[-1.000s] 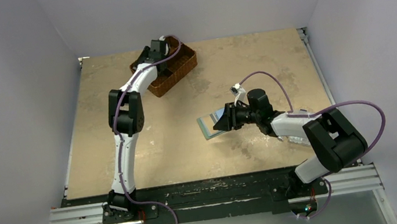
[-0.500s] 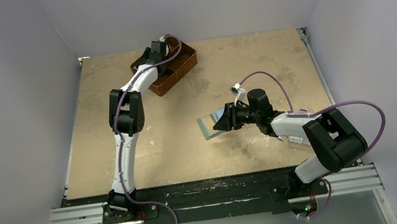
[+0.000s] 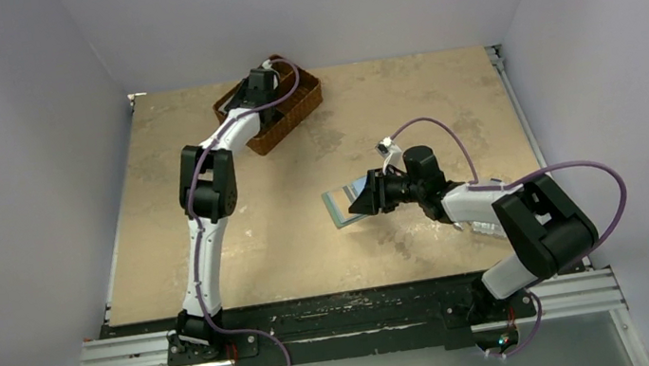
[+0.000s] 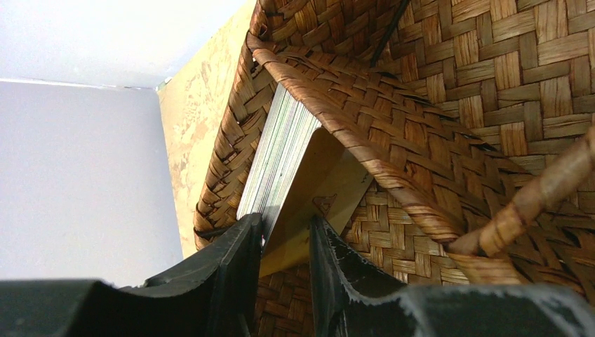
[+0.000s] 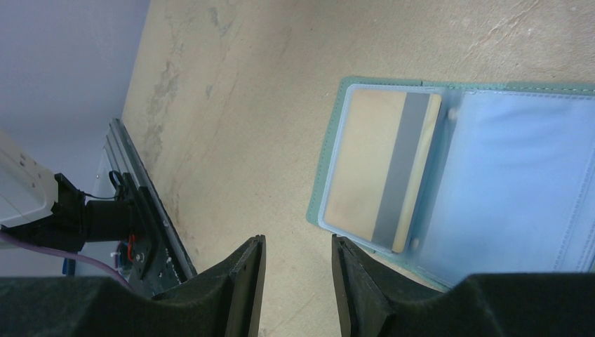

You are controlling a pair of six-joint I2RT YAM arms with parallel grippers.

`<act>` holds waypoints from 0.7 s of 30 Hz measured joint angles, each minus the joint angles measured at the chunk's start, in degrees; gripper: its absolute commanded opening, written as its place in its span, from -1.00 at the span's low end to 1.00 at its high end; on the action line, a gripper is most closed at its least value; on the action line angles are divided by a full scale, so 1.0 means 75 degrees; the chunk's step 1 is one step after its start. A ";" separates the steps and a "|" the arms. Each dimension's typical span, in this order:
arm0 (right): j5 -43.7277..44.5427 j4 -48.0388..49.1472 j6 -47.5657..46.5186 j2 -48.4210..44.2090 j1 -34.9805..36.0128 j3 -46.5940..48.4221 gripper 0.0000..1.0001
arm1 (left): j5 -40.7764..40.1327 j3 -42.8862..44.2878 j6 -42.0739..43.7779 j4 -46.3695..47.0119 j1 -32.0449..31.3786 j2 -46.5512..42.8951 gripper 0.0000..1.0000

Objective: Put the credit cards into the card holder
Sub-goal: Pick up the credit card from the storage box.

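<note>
My left gripper (image 3: pixel 261 81) reaches down into the brown wicker basket (image 3: pixel 291 111). In the left wrist view its jaws (image 4: pixel 284 228) stand a little apart, straddling the lower edge of a yellowish credit card (image 4: pixel 316 182). That card leans against a stack of credit cards (image 4: pixel 277 151) standing on edge. The teal card holder (image 3: pixel 338 208) lies open mid-table. One tan card with a grey stripe (image 5: pixel 375 165) sits in its clear sleeve (image 5: pixel 512 175). My right gripper (image 5: pixel 298 242) is open and empty at the holder's near edge, its right finger (image 5: pixel 354 281) over the rim.
The basket's woven divider (image 4: pixel 365 133) and walls (image 4: pixel 491 70) close in tightly around my left fingers. A black metal rail (image 5: pixel 144 225) runs along the table's near edge. Bare tan tabletop (image 3: pixel 213 237) lies between the two arms.
My left jaws have narrowed around the yellowish card, and the left wrist has shifted slightly within the basket. The right arm and the card holder have not moved.
</note>
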 measured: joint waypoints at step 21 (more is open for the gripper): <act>-0.0006 0.0003 -0.0003 0.0050 0.0000 0.0003 -0.06 | -0.0035 0.0000 0.0026 0.0070 -0.0003 -0.0032 -0.44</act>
